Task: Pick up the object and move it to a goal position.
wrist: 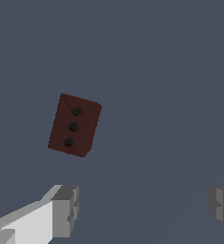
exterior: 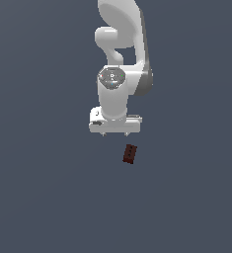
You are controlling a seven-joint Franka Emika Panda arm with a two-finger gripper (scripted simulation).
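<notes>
The white arm (exterior: 118, 64) dominates the exterior view, reaching down over the plain grey table (exterior: 38, 197). At its end the pincer (exterior: 114, 132) hangs with its fingers spread wide and nothing between them. The block (exterior: 130, 154) lies on the table just beyond the pincer, slightly toward the exterior view's right of it, turned a little askew.

As I judge it, the task has barely begun: the block is not gripped or lifted, so the approach, grasp and carry to the goal are all left. No goal marker shows in either view.

The wrist view reveals three dark dots along the block's (wrist: 74, 125) top face and the wide gap between the fingers (wrist: 63, 209), which the exterior view shows only smaller.
</notes>
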